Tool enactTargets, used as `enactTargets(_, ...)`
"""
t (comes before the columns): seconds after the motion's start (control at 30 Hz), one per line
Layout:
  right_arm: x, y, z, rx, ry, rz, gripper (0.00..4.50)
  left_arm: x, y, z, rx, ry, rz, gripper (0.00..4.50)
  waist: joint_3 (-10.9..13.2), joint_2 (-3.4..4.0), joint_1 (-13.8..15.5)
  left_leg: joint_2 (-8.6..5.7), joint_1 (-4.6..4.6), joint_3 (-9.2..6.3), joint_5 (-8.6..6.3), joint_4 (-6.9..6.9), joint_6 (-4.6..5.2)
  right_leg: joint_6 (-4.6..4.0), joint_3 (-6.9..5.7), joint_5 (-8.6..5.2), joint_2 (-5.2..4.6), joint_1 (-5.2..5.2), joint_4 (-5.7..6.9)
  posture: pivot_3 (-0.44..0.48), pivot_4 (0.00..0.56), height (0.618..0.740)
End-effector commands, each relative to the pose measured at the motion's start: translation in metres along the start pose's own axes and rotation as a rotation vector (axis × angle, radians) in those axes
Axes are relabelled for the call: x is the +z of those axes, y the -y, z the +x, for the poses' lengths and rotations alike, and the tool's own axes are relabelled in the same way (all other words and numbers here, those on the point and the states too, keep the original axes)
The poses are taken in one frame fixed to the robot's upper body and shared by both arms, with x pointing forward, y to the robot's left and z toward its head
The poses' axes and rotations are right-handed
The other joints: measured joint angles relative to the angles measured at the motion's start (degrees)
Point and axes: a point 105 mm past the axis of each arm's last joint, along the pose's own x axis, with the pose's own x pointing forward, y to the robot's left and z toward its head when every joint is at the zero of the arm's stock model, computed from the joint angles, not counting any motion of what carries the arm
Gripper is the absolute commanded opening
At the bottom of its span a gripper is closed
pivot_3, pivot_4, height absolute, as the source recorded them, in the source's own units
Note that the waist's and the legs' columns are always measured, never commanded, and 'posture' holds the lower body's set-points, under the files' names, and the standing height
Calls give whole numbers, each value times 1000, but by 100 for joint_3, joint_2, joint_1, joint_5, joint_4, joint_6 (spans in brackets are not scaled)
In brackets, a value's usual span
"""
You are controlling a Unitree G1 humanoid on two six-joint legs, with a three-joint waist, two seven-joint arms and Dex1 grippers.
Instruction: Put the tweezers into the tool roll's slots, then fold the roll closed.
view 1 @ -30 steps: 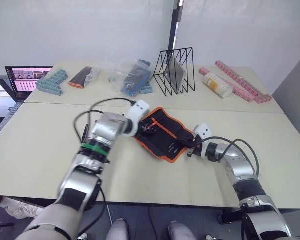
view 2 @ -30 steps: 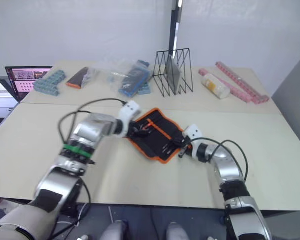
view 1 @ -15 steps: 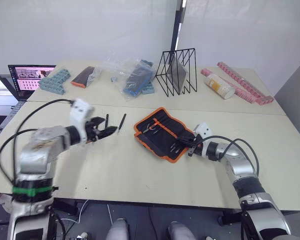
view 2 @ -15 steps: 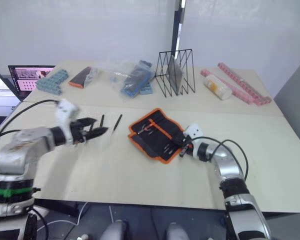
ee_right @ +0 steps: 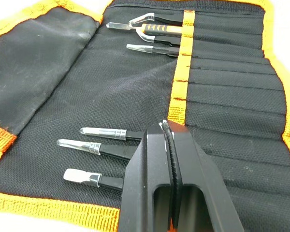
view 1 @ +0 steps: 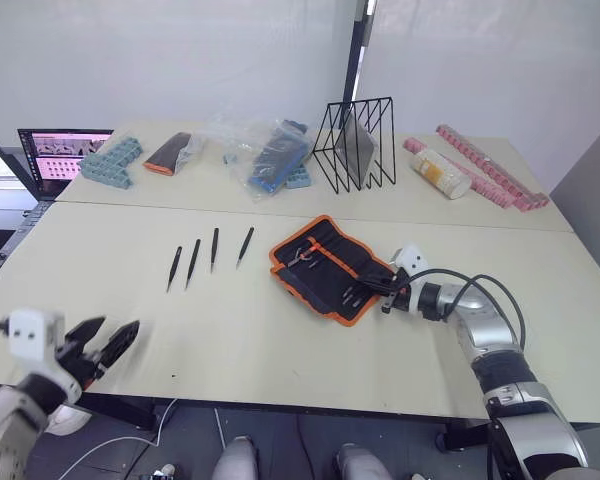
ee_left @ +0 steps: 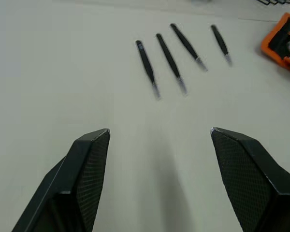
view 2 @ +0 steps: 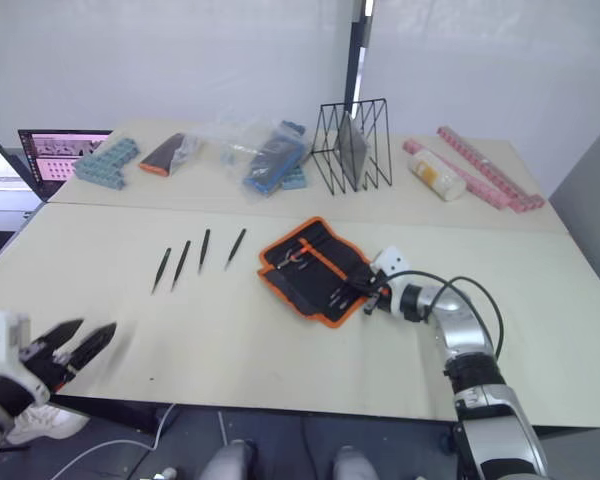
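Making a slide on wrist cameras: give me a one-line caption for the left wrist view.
Open left gripper hovering over bare table, four loose black tweezers lying ahead beside the tool roll.

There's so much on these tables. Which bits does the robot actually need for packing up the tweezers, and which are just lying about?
For the job:
- four thin black pointed tweezers, loose on the near table
- open black fabric tool roll with orange trim

Just lying about:
- black wire rack
- clear plastic bags of blue parts
- teal block
- pink strips
- laptop
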Motion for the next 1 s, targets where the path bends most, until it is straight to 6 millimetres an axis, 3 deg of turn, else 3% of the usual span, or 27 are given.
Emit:
enactTargets(0.03,-10,4,-7,-17,-36,36,0,0,-3,-9,61,52,21,3557,-2,-3,17,0,-1,-1,0,1,0,0,0,0,0,0,0,0,150,735)
enactTargets(0.2,-13,3,-8,-9,-47,46,0,-23,1,-19,92,27,-35,3557,-3,-5,0,0,0,3,-1,1,-1,0,3,0,1,-1,-2,0,150,735)
enactTargets(0.5,-15,3,-10,-7,-55,47,0,-18,4,-9,102,54,-42,3557,-3,-6,-7,0,0,3,-1,0,-1,0,3,0,1,-1,-2,0,150,735)
enactTargets(0.67,-14,3,-9,-8,-54,42,0,-8,-4,19,197,43,-24,3557,-4,-6,-1,-1,1,1,-1,1,-1,0,2,0,3,0,-1,0,150,735)
enactTargets(1.0,-15,-6,-5,2,-47,44,0,19,5,83,259,66,-111,3557,-6,-10,-7,-1,-1,-2,-1,4,-1,0,1,0,3,1,3,0,150,735)
